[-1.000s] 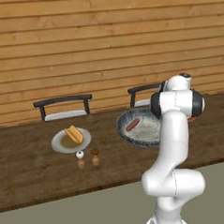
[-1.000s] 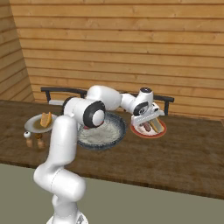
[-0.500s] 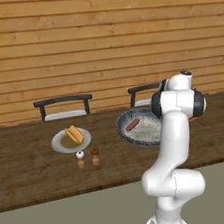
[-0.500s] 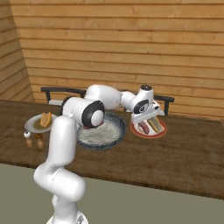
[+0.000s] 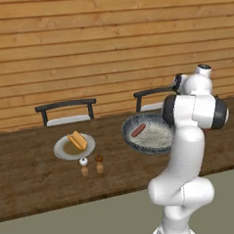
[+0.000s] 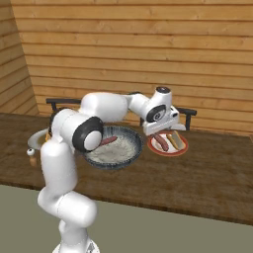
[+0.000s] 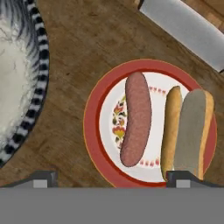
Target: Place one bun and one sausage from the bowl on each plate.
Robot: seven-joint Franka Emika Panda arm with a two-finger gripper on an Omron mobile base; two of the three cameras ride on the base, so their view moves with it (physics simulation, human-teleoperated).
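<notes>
My jaws [image 7: 111,177] stand released above the red plate [image 7: 94,144], where a sausage [image 7: 136,118] lies beside a bun [image 7: 188,131]. Left of that plate I see the bowl [image 6: 116,160] holding another sausage [image 6: 108,141], and beyond it the grey plate [image 5: 62,151] with a bun [image 5: 77,140].

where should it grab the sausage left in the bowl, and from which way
Grip the sausage across its middle, coming straight down from above. It lies flat and alone on the pale inside of the bowl, near the far rim, so both long sides are free; jaws set across its narrow width should close cleanly. The gripper is open over the red-rimmed plate.
</notes>
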